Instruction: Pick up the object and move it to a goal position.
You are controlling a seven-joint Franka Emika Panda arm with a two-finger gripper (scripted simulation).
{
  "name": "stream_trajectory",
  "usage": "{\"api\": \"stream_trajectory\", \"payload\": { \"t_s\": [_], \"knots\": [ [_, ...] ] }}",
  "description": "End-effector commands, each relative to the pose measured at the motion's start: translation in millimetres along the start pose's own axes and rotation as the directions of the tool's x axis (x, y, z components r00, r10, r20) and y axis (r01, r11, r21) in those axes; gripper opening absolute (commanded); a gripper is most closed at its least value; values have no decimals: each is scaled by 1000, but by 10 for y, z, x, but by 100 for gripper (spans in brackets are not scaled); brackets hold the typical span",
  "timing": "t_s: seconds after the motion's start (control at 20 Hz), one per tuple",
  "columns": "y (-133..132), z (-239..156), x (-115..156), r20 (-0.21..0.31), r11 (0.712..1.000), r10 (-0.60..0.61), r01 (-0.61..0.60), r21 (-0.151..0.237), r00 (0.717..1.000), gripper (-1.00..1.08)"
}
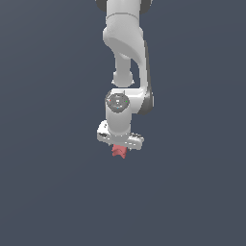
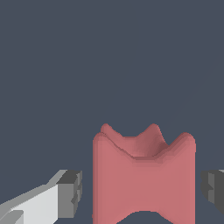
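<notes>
The red block is seen directly under the gripper, which is pointed straight down from the white arm over the plain dark tabletop. In the wrist view the block is flanked by the two fingers, spread apart, with a clear gap left on each side (no contact is visible). The block's lobed corners and concave sides are shown; nothing is gripped.

A bare simulated scene: a flat, featureless slate-grey ground fills both views, without walls or furniture.
</notes>
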State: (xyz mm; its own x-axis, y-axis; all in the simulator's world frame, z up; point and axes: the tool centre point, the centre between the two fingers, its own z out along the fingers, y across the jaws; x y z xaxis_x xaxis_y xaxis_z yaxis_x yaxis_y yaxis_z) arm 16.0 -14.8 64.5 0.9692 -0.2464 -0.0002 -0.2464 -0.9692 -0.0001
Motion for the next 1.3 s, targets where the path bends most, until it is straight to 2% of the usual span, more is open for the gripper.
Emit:
{"api": "stream_trajectory", "payload": {
  "t_s": [0.0, 0.3, 0.35, 0.95, 1.1, 1.25],
  "knots": [
    [4, 128, -5, 0, 1000, 2, -2, 0, 1000, 100],
    [-1, 232, 8, 0, 1000, 2, -2, 0, 1000, 100],
    [-1, 232, 8, 0, 1000, 2, -2, 0, 1000, -100],
    [-8, 204, 25, -6, 1000, 4, -4, 1, 1000, -100],
    [-40, 83, 103, -31, 1000, 11, -11, 5, 999, -100],
    [-97, -146, 240, -77, 1000, 25, -24, 13, 997, -100]
  ]
}}
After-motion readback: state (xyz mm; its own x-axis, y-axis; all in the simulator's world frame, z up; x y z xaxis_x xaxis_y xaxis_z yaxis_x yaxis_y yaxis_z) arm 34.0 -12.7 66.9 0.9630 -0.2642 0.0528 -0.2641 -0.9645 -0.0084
